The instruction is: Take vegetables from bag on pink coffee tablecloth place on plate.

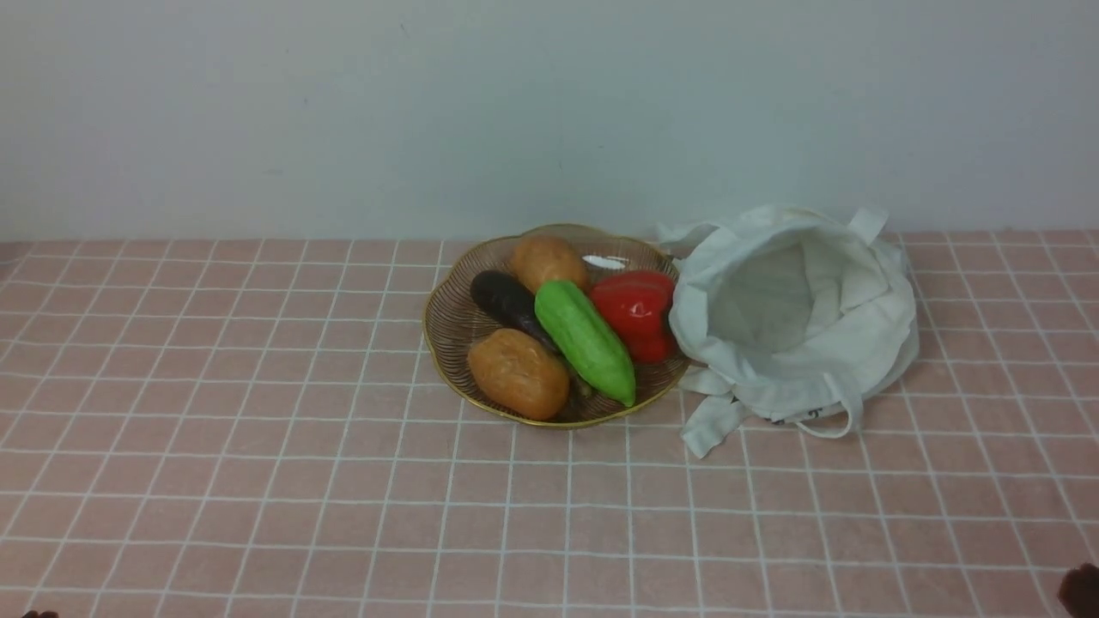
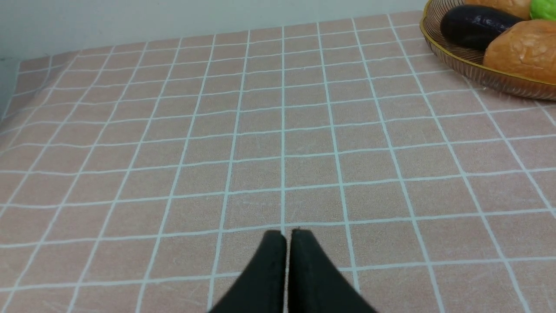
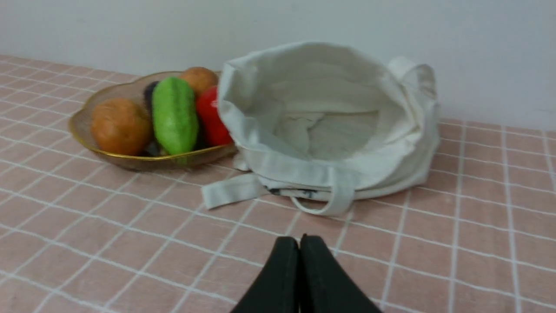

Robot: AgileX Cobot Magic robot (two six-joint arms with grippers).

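The smooth bright green cucumber-like vegetable (image 1: 587, 340) lies in the round bronze-brown wire-ribbed plate with a scalloped golden rim (image 1: 446, 330), slanted across its middle; around it rest a dark purple-black eggplant (image 1: 505, 300), two rounded orange-brown lumps (image 1: 518, 372), and a glossy red bell pepper (image 1: 637, 311) on the side nearest the soft white cloth bag (image 1: 794, 313); the bag slumps open just beside the plate, its flat strap handles (image 1: 713, 422) trailing onto the dusty pink tablecloth with thin white grid lines (image 1: 258, 481); dark marks on the bag's front edge are too small to read; the left gripper (image 2: 284, 237) is closed on nothing over bare cloth, well apart from the plate; the right gripper (image 3: 299, 242) is likewise closed and empty, well in front of the bag.
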